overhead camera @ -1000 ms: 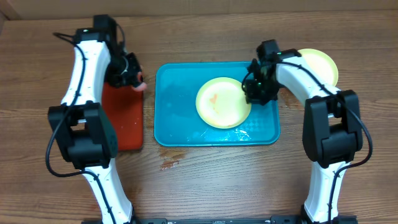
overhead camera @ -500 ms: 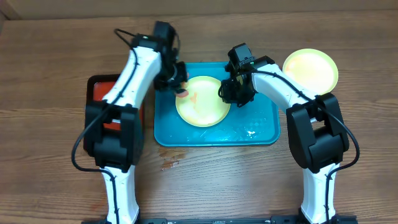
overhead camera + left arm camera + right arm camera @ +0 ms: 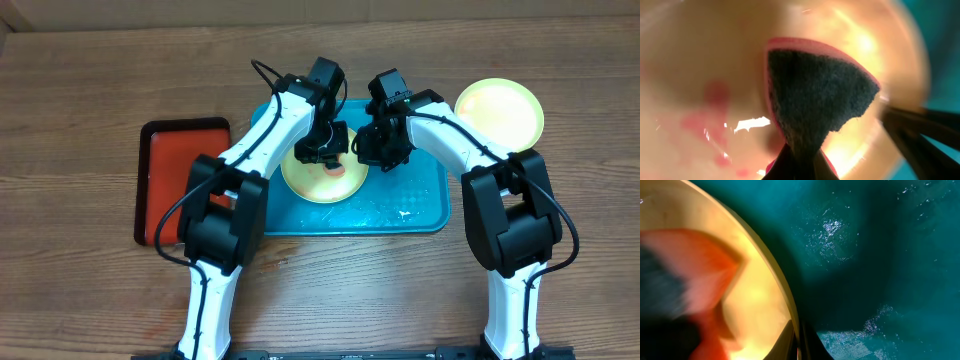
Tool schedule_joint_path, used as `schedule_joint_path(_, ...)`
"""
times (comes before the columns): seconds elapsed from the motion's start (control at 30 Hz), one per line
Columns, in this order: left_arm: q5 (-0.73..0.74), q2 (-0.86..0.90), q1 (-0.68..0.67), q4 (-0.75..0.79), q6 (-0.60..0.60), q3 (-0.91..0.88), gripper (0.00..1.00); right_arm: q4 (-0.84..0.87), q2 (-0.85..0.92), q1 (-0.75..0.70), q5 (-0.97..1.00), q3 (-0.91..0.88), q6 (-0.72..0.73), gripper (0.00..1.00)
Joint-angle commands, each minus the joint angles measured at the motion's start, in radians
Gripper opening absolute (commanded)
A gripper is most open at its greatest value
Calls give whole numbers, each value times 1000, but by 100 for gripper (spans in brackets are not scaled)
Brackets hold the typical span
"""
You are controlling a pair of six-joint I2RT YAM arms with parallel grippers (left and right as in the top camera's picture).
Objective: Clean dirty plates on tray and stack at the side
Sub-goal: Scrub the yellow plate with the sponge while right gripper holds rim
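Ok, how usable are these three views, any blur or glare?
Overhead: sharp and evenly lit, small wet glints on the turquoise tray. Left wrist: the sponge is fairly sharp, the yellow plate behind it soft with a bright glare patch. Right wrist: plate and sponge blurred, too close to the lens; water highlights speckle the tray.

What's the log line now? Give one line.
left gripper: sponge on plate | right gripper: pinching plate rim | plate: smeared, on tray

Left hand (image 3: 330,160), right hand (image 3: 368,150) — both at plate (image 3: 305,182).
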Motion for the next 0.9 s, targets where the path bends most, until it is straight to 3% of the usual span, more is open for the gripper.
schedule_joint_path(0.0,-42,57,7,-6,-26,-10,4,2,-6,-2,30,-12,16,4)
schedule_joint_path(0.3,-557,68,18,-127,-68,14,4,8,-6,-2,58,-12,16,4)
schedule_joint_path(0.47,-648,67,41,-175,-108,66,4,8,-6,-2,65,-12,16,4)
schedule_joint_path(0.63,-466,67,73,-192,-83,134,4,8,-6,-1,65,-12,15,4)
schedule_joint_path(0.77,-21,68,89,-136,31,158,4,10,-6,-1,65,-12,16,4)
schedule_joint_path(0.87,192,69,87,-84,69,146,4,16,-6,-1,64,-12,16,4)
